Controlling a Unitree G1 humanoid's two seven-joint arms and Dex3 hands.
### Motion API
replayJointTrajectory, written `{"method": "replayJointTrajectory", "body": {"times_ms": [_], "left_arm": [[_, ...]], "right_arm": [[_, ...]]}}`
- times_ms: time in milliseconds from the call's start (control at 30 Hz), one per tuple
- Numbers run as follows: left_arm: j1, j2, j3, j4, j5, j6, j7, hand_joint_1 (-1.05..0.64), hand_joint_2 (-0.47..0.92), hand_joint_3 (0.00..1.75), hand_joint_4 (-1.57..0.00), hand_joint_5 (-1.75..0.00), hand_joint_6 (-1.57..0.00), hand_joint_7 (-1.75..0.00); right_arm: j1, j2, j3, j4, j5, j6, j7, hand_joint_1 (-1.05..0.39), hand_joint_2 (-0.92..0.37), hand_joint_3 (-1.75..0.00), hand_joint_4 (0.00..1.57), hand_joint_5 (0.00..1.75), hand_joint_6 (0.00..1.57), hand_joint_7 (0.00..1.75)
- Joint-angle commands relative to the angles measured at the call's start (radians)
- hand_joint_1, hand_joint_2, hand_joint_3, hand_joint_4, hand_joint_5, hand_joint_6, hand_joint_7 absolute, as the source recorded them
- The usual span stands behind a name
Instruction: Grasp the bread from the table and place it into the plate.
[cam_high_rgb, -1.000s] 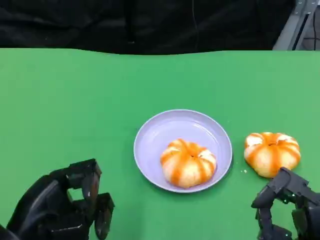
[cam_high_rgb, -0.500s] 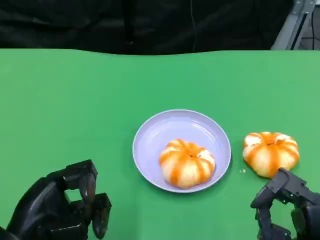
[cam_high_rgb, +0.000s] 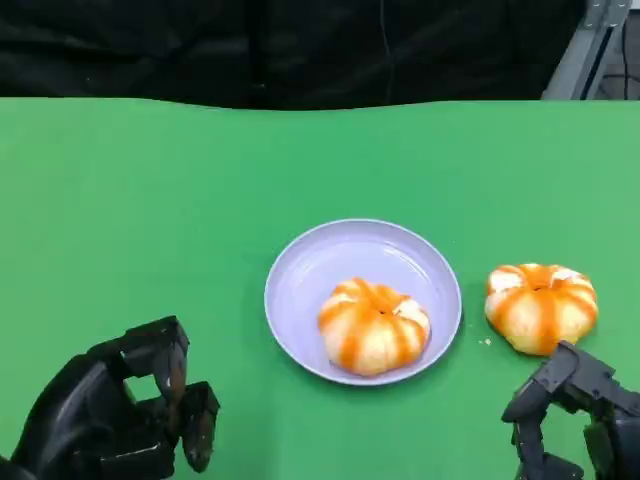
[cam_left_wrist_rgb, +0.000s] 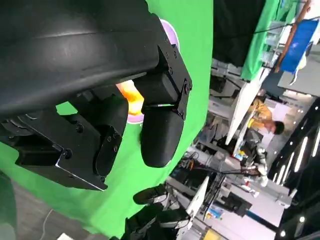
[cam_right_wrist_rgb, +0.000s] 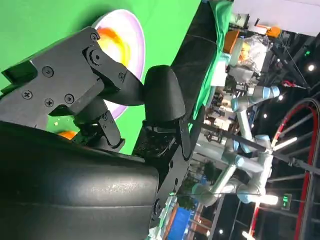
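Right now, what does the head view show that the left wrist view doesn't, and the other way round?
Head view alone: the second bread lying on the green table beside the plate, and the right hand near it. Left wrist view alone: a person and cluttered benches beyond the table. Both: the left hand, holding nothing, the purple plate and the bread in it.

left hand (cam_high_rgb: 110, 415): matte black, rounded smooth shell, blocky segmented fingers (cam_left_wrist_rgb: 161, 132) | right hand (cam_high_rgb: 575, 420): same black finish, angular plates, small cross-head screws visible on finger housings | no markings seen
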Motion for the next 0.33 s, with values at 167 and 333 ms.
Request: {"method": "replayJointTrajectory", "body": {"times_ms": [167, 333], "left_arm": [[0.004, 0.002, 0.014, -0.013, 0.005, -0.023, 0.017, 0.06, 0.51, 1.72, -1.04, -1.75, -0.89, -1.75], [0.003, 0.002, 0.019, -0.013, 0.001, -0.021, 0.019, 0.05, 0.51, 1.71, -1.04, -1.75, -0.89, -1.75]], "right_arm": [[-0.016, -0.007, -0.013, 0.021, 0.012, -0.037, -0.013, -0.10, -0.51, -1.25, 0.86, 1.75, 0.77, 1.49], [-0.012, -0.010, -0.011, 0.015, 0.013, -0.030, -0.008, -0.10, -0.51, -1.24, 0.85, 1.75, 0.77, 1.49]]}}
